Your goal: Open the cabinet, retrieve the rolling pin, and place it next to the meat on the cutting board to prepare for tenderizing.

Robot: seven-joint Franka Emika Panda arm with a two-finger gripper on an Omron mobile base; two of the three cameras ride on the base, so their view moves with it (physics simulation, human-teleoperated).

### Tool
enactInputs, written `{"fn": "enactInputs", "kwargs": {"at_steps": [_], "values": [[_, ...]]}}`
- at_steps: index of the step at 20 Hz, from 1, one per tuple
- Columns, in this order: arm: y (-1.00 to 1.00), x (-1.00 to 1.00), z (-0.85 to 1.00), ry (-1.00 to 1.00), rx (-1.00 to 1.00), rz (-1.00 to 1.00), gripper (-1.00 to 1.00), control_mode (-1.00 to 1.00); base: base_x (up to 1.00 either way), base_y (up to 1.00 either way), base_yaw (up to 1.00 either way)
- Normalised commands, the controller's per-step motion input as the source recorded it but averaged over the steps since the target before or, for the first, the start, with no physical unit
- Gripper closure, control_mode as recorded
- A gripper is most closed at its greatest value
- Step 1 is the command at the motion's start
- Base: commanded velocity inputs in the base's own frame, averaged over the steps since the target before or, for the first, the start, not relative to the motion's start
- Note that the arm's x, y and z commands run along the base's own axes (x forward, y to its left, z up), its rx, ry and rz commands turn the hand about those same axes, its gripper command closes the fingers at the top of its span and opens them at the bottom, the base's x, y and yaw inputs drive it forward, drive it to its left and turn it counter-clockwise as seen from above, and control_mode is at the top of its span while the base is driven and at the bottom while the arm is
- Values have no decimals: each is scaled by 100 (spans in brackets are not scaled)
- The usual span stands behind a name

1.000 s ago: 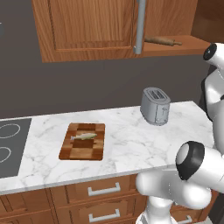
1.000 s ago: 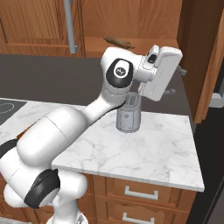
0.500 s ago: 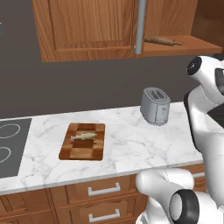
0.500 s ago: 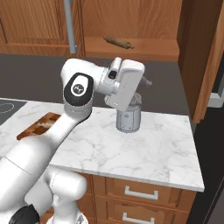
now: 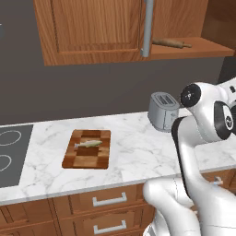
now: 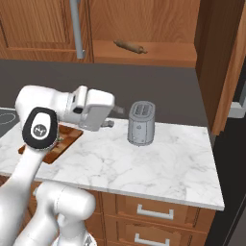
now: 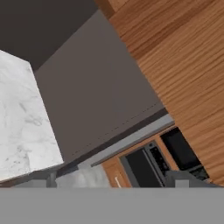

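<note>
The wall cabinet (image 6: 144,53) stands with its right door swung open, so the rolling pin (image 6: 129,46) lies in plain reach on the bare shelf inside, the only thing in that compartment. On the marble counter (image 6: 158,163) below, far to the left, the cutting board (image 5: 87,148) carries the small meat (image 5: 88,144) near its far edge, leaving room beside it for the pin, and a grey toaster (image 6: 141,122) stands to the right. The gripper (image 6: 115,116) hangs well above the counter, in front of the toaster, jaws spread wide and empty.
</note>
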Motion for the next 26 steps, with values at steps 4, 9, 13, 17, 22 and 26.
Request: {"fn": "enactInputs", "kwargs": {"at_steps": [4, 9, 13, 17, 22, 26], "values": [[100, -8, 0, -21, 17, 10, -100, -100, 0, 0, 0], [91, -27, 16, -24, 18, 10, -100, -100, 0, 0, 0], [93, -29, 28, -17, 17, 8, -100, -100, 0, 0, 0], [80, -6, 43, -12, 18, 8, -100, -100, 0, 0, 0], [17, 28, 58, -18, 18, 13, -100, -100, 0, 0, 0], [0, 42, 56, -22, 16, 16, -100, -100, 0, 0, 0]]}}
